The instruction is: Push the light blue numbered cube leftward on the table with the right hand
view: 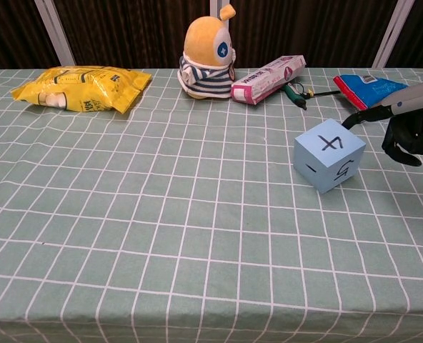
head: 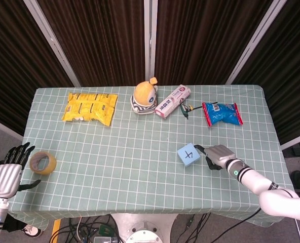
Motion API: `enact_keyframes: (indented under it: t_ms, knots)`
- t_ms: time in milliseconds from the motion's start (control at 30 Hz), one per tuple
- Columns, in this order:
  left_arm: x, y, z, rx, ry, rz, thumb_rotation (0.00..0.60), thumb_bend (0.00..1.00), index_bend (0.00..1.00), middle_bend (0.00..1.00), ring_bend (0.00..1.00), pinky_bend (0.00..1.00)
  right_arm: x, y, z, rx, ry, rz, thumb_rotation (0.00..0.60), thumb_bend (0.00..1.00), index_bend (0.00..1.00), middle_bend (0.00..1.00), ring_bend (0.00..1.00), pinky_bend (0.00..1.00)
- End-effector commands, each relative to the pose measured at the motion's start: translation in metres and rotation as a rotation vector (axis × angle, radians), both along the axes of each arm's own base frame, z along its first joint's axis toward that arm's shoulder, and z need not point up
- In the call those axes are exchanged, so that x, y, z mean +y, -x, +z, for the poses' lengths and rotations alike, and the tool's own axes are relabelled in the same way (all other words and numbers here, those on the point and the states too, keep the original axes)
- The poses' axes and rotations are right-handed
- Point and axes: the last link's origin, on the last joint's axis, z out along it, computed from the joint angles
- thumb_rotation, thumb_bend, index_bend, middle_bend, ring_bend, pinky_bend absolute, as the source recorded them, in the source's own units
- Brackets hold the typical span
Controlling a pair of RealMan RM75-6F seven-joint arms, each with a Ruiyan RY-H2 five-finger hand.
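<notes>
Light blue and probably foam or thin plastic, the cube [view: 329, 154] sits at right of centre in the chest view, turned corner-on, a 4 on top and a 5 on one side. It looks light and likely to twist, so I'd press mid-face. My right hand [view: 411, 129] touches its right edge with one outstretched finger, the rest curled on nothing.
</notes>
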Motion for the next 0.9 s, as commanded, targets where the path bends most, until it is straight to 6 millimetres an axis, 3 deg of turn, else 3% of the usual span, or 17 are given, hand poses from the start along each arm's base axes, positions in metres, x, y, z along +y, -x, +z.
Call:
enact_keyframes:
  t_ms: [33, 433, 900]
  knots:
    - [0.000, 0.001, 0.000, -0.001, 0.000, 0.004, 0.600, 0.00, 0.07, 0.00, 0.00, 0.01, -0.011, -0.006, 0.007, 0.042, -0.045, -0.038, 0.600, 1.00, 0.01, 1.00, 0.88, 0.80]
    - [0.000, 0.007, 0.002, -0.007, -0.004, 0.013, 0.600, 0.00, 0.07, 0.00, 0.00, 0.01, -0.039, -0.036, 0.008, 0.083, -0.117, -0.092, 0.600, 1.00, 0.02, 1.00, 0.88, 0.80]
    - [-0.001, 0.010, 0.003, -0.009, -0.008, 0.021, 0.600, 0.00, 0.07, 0.00, 0.00, 0.01, -0.042, -0.056, -0.007, 0.111, -0.174, -0.093, 0.600, 1.00, 0.03, 1.00, 0.88, 0.80]
